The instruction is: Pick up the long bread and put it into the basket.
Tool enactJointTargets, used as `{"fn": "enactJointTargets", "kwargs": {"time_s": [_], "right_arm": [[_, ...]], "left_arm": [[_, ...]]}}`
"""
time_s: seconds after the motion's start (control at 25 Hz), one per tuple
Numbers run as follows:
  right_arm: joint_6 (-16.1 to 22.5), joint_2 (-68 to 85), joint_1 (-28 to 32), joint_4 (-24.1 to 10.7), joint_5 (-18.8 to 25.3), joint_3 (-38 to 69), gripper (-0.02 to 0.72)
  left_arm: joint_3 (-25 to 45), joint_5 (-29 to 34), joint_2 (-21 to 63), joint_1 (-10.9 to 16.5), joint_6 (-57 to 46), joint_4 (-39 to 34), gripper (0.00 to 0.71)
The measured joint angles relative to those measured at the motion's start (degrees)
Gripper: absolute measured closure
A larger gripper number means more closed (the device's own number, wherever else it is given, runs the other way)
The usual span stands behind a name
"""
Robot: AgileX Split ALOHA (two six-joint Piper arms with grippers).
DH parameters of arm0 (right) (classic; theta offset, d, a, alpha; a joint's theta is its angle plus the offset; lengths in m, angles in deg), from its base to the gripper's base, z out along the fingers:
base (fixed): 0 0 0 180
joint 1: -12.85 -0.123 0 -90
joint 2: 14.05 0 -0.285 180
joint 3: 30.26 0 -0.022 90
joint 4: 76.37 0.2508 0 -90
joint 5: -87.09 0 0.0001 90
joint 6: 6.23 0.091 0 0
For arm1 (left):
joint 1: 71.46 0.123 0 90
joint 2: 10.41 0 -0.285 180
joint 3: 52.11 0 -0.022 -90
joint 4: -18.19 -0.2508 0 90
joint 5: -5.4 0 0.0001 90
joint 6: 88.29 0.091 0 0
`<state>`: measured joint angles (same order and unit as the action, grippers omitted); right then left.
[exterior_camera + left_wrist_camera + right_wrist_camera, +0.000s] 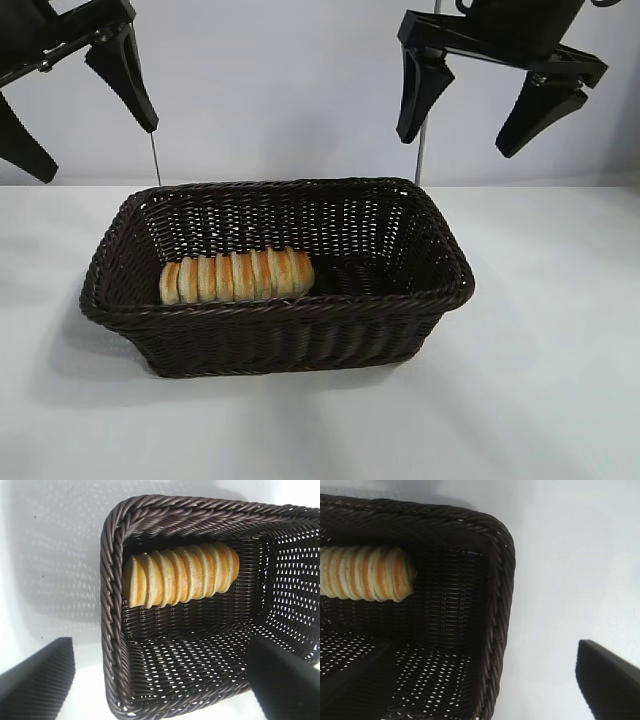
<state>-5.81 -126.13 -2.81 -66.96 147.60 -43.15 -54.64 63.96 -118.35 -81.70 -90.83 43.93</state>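
**Mia:** Basket (440, 300) first, because it is the biggest thing. It is dark brown and sits in the middle of the picture on the white table (560, 400).

**Ben:** Where is the long bread (237, 276)?

**Mia:** It is already inside the basket. It lies flat on the bottom, in the lower left part, close to the back wall.

**Ben:** So which step are we at?

**Mia:** I think the job looks done. The bread is in, and nothing is holding it.

**Ben:** What about the two claws?

**Mia:** The left gripper (90, 145) is in the upper left of the picture, up above the basket. Its fingers are spread wide and hold nothing. The right gripper (459, 141) is in the upper right, up high too. It is wide apart and empty as well.

**Ben:** What should come next?

**Mia:** I guess the arms only need to go back and rest. They should go up and away, and not bump the basket's rim.
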Motion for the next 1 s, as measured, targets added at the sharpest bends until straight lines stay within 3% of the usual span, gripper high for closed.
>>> {"fn": "enactJointTargets", "kwargs": {"time_s": [0.28, 1.0], "right_arm": [[1.0, 0.0, 0.0, -1.5, 0.5, 0.0, 0.008], [1.5, 0.0, 0.0, -1.5, 0.6, 0.0, 0.008]], "left_arm": [[0.0, 0.0, 0.0, 0.0, 0.0, 0.0, 0.041], [0.0, 0.0, 0.0, 0.0, 0.0, 0.0, 0.041]]}}
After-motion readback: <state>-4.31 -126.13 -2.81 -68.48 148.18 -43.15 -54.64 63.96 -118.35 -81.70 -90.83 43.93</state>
